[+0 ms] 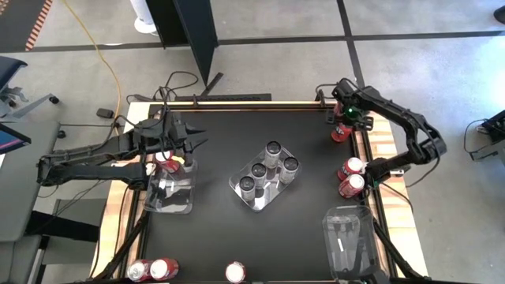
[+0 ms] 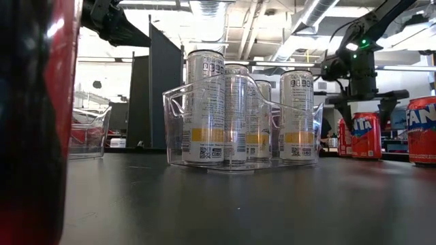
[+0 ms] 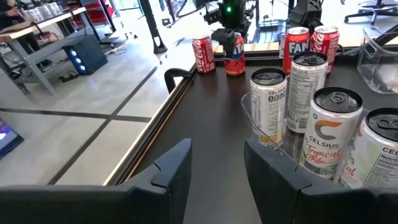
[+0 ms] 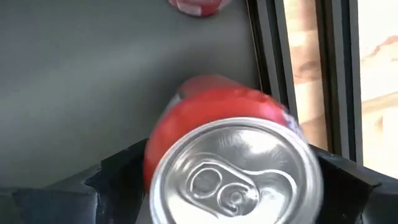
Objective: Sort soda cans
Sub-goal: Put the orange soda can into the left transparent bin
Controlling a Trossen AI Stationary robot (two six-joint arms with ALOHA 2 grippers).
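High view: right claw point(image 1: 341, 126) astride red can point(image 1: 339, 132).

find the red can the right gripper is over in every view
High view: red can at the table's far right corner, under the right gripper.
Low view: Fanta can at right, open fingers straddling it.
Left wrist view: far off, below the green light.
Right wrist view: fills the centre, silver top up.
Shared landmark: the clear tray of silver cans, mid-table; not in the right wrist view.
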